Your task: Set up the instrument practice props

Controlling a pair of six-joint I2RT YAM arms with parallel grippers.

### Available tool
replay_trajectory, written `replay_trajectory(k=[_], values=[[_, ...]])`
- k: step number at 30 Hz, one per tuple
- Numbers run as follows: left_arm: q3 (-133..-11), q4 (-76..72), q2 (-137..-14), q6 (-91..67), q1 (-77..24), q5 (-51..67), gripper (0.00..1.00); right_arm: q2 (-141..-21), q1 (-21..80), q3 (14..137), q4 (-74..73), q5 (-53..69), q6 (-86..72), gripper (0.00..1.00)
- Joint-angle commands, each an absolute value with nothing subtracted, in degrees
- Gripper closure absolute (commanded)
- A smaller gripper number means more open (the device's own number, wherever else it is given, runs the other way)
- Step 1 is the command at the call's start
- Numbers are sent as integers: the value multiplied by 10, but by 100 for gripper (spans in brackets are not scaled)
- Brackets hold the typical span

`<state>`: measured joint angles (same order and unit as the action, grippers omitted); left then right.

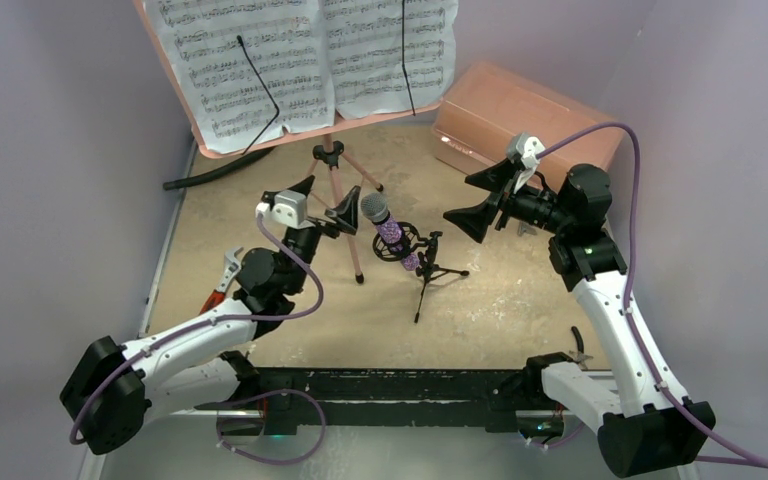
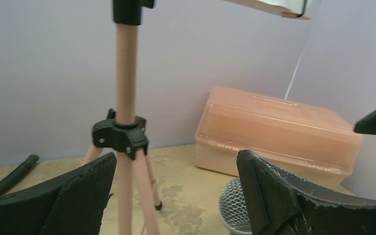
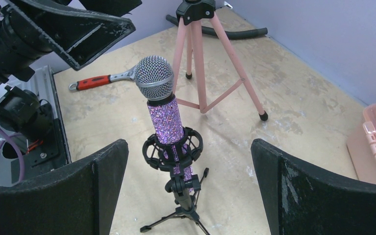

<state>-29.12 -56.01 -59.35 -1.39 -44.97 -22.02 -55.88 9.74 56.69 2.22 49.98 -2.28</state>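
Pale lavender walls close in a worn tan bench (image 1: 520,300) on three sides.

The pink music stand (image 1: 330,155) is the largest prop. It stands on its tripod legs just beyond the left gripper (image 1: 332,186), and its desk rises above and behind that gripper toward the back wall. White sheet-music pages (image 1: 300,55) are spread across the desk, held by two thin black arms. A salmon plastic box (image 1: 525,115) lies behind the right gripper (image 1: 458,198), against the back right wall.

The left gripper has its fingers wide apart and holds nothing. In its wrist view the stand's pole and black leg hub stand ahead of it, closer to the finger on the left side, with no contact to be seen. The right gripper is also spread fully and empty, hanging above the bench and pointing toward the left gripper.

The purple glitter microphone (image 3: 164,117) lies between the two grippers, just beside the left one and farther from the right one. In the right wrist view it shows between the two fingers and clear of both. It sits grille-up, leaning a little, in the ring mount of the small black tripod mic stand (image 3: 178,186), whose feet rest on the bench.

A black hose (image 1: 210,172) lies at the back left, beyond the left gripper. A red-handled wrench (image 1: 222,280) lies behind the left gripper, beside that arm at the bench's left edge.
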Motion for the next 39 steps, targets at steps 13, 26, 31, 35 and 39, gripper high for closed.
replay_trajectory(k=[13, 26, 31, 35, 39], values=[[-254, -347, -500, -163, -299, -242, 2, -557, 100, 578, 27, 493, -12, 2], [-240, -241, -493, -280, -138, -93, 1, -542, 100, 542, 8, 476, 12, 2], [-239, -235, -500, -300, -91, -42, 1, -538, 100, 522, 2, 458, 33, 2], [-240, -235, -507, -316, -54, -6, 1, -536, 100, 507, 2, 444, 32, 2], [-244, -226, -514, -316, -21, 27, 0, -531, 100, 489, 2, 403, 14, 2]])
